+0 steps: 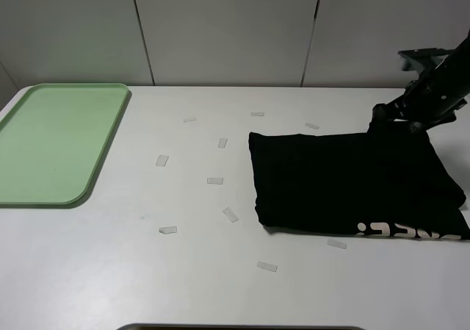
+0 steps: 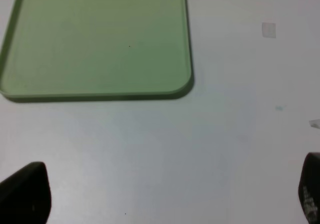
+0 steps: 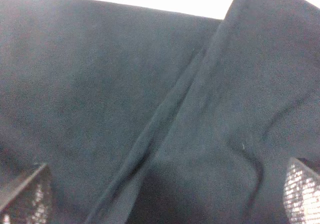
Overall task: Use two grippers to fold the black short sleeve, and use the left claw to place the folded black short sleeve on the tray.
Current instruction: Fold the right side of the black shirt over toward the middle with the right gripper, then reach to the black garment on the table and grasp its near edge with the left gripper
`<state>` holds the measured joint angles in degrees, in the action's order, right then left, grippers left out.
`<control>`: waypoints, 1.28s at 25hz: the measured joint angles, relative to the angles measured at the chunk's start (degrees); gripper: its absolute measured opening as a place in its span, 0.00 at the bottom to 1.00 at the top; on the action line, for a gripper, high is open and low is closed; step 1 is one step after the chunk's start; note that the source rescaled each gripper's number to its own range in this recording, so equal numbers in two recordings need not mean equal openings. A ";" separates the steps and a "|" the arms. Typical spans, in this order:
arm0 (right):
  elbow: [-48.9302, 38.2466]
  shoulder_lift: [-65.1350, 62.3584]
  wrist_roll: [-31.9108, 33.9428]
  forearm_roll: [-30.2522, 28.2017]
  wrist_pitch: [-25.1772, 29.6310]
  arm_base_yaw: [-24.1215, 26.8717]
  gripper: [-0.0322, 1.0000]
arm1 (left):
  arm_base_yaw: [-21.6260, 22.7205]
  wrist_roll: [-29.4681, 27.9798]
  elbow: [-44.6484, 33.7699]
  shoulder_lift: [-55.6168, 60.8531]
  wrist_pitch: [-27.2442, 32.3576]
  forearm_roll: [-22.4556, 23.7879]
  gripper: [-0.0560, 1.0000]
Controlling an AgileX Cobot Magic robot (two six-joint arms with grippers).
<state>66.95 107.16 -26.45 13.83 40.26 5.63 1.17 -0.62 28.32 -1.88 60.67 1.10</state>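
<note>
I saw the large black cotton T-shirt (image 1: 345, 187) lying partly folded on the right side of the white counter (image 1: 220, 286). Its pale lettering (image 1: 411, 231) showed along the near edge. The pale green rectangular plastic tray (image 1: 51, 142) sat at the far left, well apart from the shirt. Small strips of clear tape (image 1: 214, 181) were scattered on the counter between them. The right gripper (image 3: 165, 194) hung over the shirt's far right corner with its jaws spread wide above a diagonal fold; I could not tell whether it touched the cloth. The left gripper (image 2: 167, 191) was also spread wide and empty, over bare counter near a rounded corner of the tray.
</note>
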 joint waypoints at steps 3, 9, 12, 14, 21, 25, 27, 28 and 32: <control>0.01 -7.01 4.36 -2.62 8.33 0.00 1.00 | 0.00 0.00 0.00 0.00 0.00 0.00 1.00; 0.06 -17.19 9.61 -5.97 20.99 0.00 1.00 | 0.00 0.00 0.00 0.00 0.00 0.00 1.00; -0.37 -22.37 11.77 -7.53 25.76 0.00 1.00 | 0.00 0.00 0.00 0.00 0.00 0.00 1.00; -0.88 -27.21 14.99 -9.32 28.78 0.00 1.00 | 0.00 0.00 0.00 0.00 0.00 0.00 1.00; -6.02 -39.61 17.42 -10.11 29.40 0.00 1.00 | 0.00 0.00 0.00 0.00 0.00 0.00 1.00; -11.93 -49.39 17.71 -10.30 29.55 0.00 1.00 | 0.00 0.00 0.00 0.00 0.00 0.00 1.00; -14.95 -54.38 18.35 -10.30 29.60 0.00 1.00 | 0.00 0.00 0.00 0.00 0.00 0.00 1.00; -16.11 -57.09 18.63 -10.30 29.61 0.00 1.00 | 0.00 0.00 0.00 0.00 0.00 0.00 1.00; -20.37 -67.64 18.93 -10.30 29.70 0.00 1.00 | 0.00 0.00 0.00 0.00 0.00 0.00 1.00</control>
<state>46.58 39.52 -7.52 3.53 69.96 5.63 1.17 -0.62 28.32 -1.88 60.67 1.10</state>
